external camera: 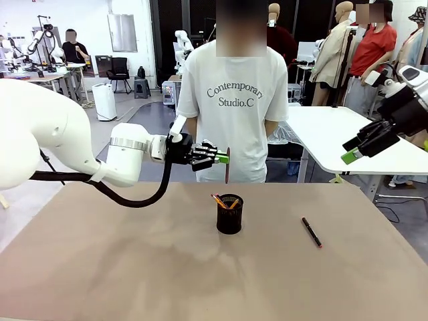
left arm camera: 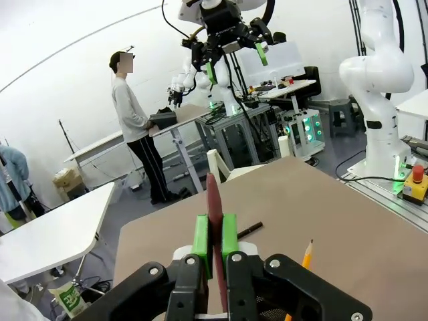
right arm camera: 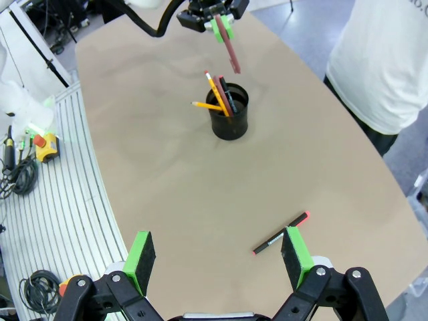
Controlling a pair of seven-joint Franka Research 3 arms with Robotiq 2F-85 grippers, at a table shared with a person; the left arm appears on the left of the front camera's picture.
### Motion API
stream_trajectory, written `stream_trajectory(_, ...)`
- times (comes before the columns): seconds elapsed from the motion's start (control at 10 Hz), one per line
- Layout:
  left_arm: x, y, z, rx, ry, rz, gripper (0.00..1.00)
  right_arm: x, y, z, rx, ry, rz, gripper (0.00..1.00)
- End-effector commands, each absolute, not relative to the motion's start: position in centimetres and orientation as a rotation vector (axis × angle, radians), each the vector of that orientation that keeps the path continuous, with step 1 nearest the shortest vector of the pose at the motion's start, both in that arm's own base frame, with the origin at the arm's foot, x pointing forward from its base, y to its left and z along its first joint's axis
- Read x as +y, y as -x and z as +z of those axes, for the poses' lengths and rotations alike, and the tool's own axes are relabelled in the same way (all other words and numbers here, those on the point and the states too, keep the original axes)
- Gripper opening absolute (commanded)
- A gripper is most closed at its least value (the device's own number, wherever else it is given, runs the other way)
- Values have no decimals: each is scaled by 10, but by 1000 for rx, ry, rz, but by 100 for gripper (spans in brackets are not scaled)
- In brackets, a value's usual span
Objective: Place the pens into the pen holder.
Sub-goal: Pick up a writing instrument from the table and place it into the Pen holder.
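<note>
centre of the front frame, left gripper point(external camera: 221, 158) is clamped on the pinkish-red pen point(external camera: 228, 168), held upright so it can drop straight in. pen holder point(external camera: 229, 224) sits just below it in frame, yellow-orange pencil point(external camera: 218, 200) already inside. black pen point(external camera: 311, 233) lies on the table point(external camera: 100, 267), lower right. right gripper point(external camera: 353, 152) is spread wide and empty at upper right; i'd guess it's kept clear of the drop.

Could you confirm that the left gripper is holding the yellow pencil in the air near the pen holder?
Not quite: it is the pinkish-red pen that the left gripper holds in the air near the pen holder, as the right wrist view shows.
</note>
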State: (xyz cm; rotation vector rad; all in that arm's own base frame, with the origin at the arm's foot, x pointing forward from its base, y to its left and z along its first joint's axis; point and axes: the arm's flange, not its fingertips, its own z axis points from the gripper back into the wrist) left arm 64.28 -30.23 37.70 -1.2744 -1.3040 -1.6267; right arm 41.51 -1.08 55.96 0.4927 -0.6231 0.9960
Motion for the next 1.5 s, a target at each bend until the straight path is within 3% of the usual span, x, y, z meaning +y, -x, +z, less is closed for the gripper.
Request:
stream_trajectory(0.0,-308,-640,367,-1272,1330,-1633,0,-10,-415,561,-634,-505,988,100)
stream_trajectory(0.4,-327,-638,341,-1202,1427,-1614,0,-10,-415,561,-634,-505,988,100)
stream_trajectory(0.5,-330,-639,338,-1199,1442,-1630,15,-10,-415,561,-634,-505,988,100)
stream_trajectory(0.9,-324,-640,345,-1205,1419,-1636,92,-10,-415,561,-634,-505,988,100)
stream_trajectory(1.0,-322,-641,345,-1204,1411,-1624,100,-10,-415,561,-634,-505,988,100)
stream_trajectory(1.4,-316,-637,351,-1195,1366,-1628,100,-10,-415,561,-634,-505,988,100)
